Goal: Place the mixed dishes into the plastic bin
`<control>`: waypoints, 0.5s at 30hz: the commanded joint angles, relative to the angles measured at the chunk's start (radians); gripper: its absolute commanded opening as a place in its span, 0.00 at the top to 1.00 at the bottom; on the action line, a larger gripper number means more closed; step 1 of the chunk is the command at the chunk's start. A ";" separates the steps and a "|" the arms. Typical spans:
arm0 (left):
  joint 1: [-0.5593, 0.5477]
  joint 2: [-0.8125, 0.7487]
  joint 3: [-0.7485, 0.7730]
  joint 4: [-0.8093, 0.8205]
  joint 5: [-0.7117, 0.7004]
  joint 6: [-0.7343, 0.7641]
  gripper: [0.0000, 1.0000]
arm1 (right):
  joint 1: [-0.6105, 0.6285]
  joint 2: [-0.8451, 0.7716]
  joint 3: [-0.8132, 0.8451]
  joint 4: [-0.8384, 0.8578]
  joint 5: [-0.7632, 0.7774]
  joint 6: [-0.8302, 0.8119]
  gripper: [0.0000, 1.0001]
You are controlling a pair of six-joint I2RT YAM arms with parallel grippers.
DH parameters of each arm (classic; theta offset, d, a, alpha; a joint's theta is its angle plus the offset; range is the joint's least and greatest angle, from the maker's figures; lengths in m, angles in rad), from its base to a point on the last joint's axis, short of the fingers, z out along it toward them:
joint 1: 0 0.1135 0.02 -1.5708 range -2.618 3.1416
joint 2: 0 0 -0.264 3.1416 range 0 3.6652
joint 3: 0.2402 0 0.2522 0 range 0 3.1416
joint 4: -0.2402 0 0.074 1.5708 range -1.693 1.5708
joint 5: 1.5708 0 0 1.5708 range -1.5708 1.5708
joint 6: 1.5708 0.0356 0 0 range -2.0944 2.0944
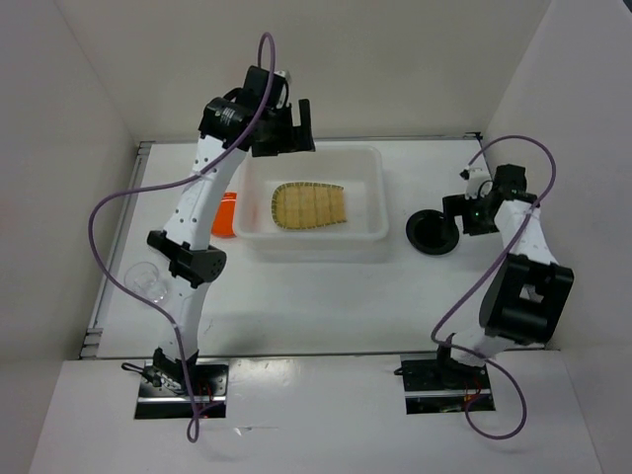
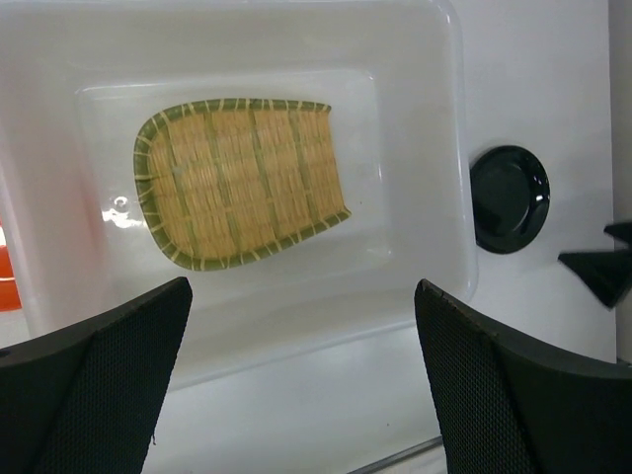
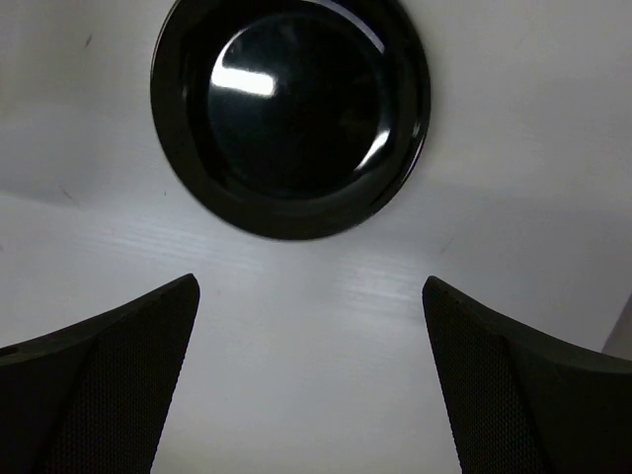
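Note:
The translucent white plastic bin stands mid-table with the tan woven tray lying flat inside it. My left gripper hovers open and empty above the bin's far left corner. In the left wrist view the tray rests on the floor of the bin, beyond the left gripper. The small black plate sits on the table right of the bin. My right gripper is open just beside it, with the plate ahead of the right gripper.
The orange plate lies left of the bin, partly hidden behind my left arm. A clear cup stands near the left table edge. White walls enclose the table on three sides.

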 commanded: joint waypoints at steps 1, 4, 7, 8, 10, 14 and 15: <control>-0.034 -0.072 -0.054 -0.002 -0.012 0.015 0.00 | -0.092 0.153 0.168 -0.094 -0.172 -0.102 0.02; -0.034 -0.101 -0.067 -0.002 -0.021 0.015 0.00 | -0.107 0.185 0.190 -0.081 -0.183 -0.087 0.02; -0.034 -0.125 -0.090 -0.002 -0.021 0.015 0.00 | -0.079 0.166 0.150 -0.041 -0.138 -0.063 0.02; -0.034 -0.134 -0.105 -0.002 -0.021 0.015 0.00 | -0.079 0.189 0.140 -0.041 -0.138 -0.063 0.02; -0.034 -0.147 -0.120 -0.002 -0.032 0.015 0.00 | -0.079 0.221 0.140 -0.029 -0.129 -0.037 0.02; -0.034 -0.184 -0.169 -0.002 -0.043 0.015 0.00 | -0.100 0.302 0.150 -0.020 -0.129 -0.027 0.02; -0.034 -0.197 -0.180 -0.002 -0.043 0.015 0.00 | -0.100 0.315 0.150 -0.020 -0.138 -0.027 0.02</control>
